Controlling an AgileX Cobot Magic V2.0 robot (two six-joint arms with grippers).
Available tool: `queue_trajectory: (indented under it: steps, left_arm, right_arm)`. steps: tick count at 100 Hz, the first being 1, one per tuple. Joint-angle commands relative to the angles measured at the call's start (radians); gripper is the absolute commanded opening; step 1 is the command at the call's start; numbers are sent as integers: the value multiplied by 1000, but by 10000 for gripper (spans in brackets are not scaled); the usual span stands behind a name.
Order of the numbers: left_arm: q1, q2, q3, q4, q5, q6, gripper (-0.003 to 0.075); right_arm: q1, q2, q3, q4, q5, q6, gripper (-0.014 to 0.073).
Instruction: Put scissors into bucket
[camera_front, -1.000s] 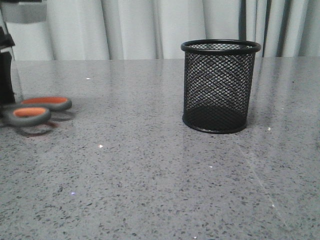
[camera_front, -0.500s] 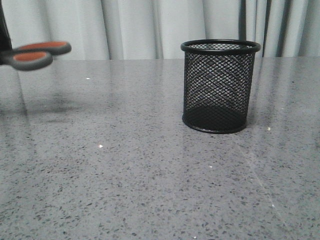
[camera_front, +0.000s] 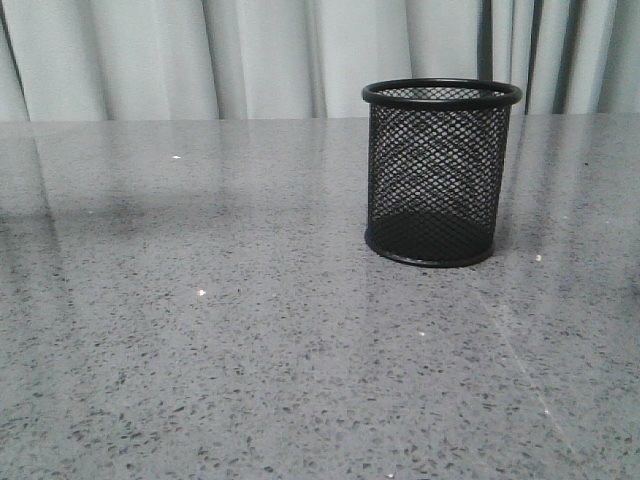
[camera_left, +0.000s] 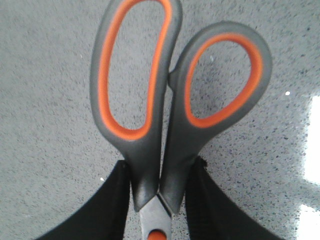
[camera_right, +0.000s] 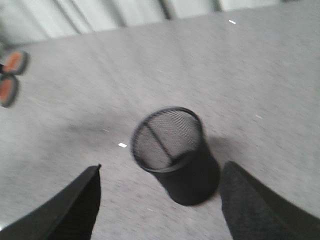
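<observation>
The scissors (camera_left: 150, 125), dark grey with orange-lined loops and an orange pivot dot, are clamped at the handle base between the black fingers of my left gripper (camera_left: 159, 172), held well above the grey table. In the right wrist view the loops (camera_right: 10, 77) show small and blurred at the far left. The scissors and my left gripper are out of the front view. The bucket (camera_front: 440, 170), a black wire-mesh cup, stands upright on the table at centre right. My right gripper (camera_right: 160, 175) is open and empty to the right of it, and the bucket (camera_right: 175, 152) sits between its fingers in that view.
The grey speckled tabletop (camera_front: 250, 330) runs back to pale curtains (camera_front: 250, 50). A faint shadow lies on the table at the far left (camera_front: 90, 215).
The scissors rose from the table at the far left in the left gripper and went up out of the front view. The bucket has not moved.
</observation>
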Motion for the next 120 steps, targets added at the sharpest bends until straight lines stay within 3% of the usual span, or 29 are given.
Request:
queue_trajectory:
  steps: [1,23,38,63,88,120]
  left_arm:
    - [-40,-52,-34,-49,29,-12,8]
    - [-165,-56,-56,-49,12,-12,8]
    - [-243,-56,-88,-47,-9,-12,8]
    - [-315,-54,-131,-38,-65,-62,8]
    - [-342,-54,-133,-37,-85,-64,8]
    - [-342,-54,-133,-37,-89,-64,8]
  right_arm:
    - [1,8,-36,163,-69,-101,456]
    - [1,51,-40,332,-34,-193,456]
    - [1,109,-40,518,42,-305,456]
    - [1,196,-40,733,147,-459,456]
    - [19,258,-103,746,175,-468,456]
    - [204,373,-189,724,110,-475,456]
